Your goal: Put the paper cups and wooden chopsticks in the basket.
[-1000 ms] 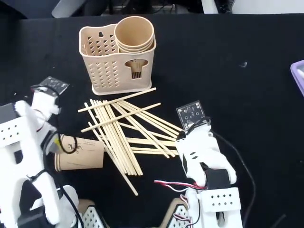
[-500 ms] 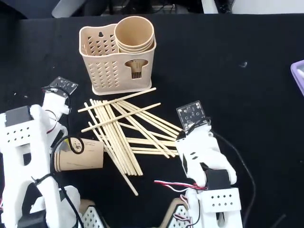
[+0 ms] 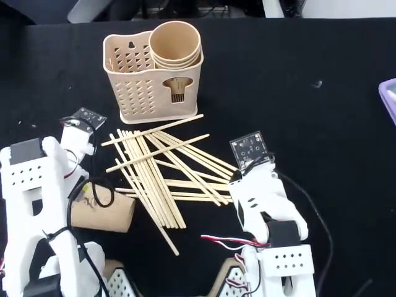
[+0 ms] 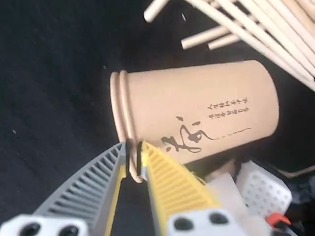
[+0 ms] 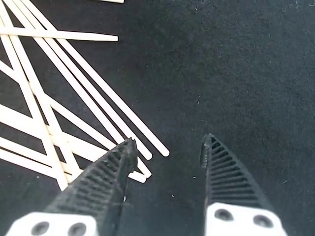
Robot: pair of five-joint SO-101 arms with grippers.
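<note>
Paper cup (image 3: 105,211), on its side at the near left of the table (image 3: 328,154) beside the wooden chopsticks (image 3: 162,174), had slid nearer and tilted as the left hand (image 4: 133,150) clamped its rim, seemingly ready for lifting to the far basket (image 3: 145,99); the right hand (image 5: 167,147) hung with fingers apart.

Paper cup (image 4: 197,113), 8 o'clock on desk (image 3: 328,161): dark brush-style mark + row of small characters, unreadable. Basket (image 3: 139,96) front: small cut-out pictogram (image 3: 177,90). No nos.
</note>
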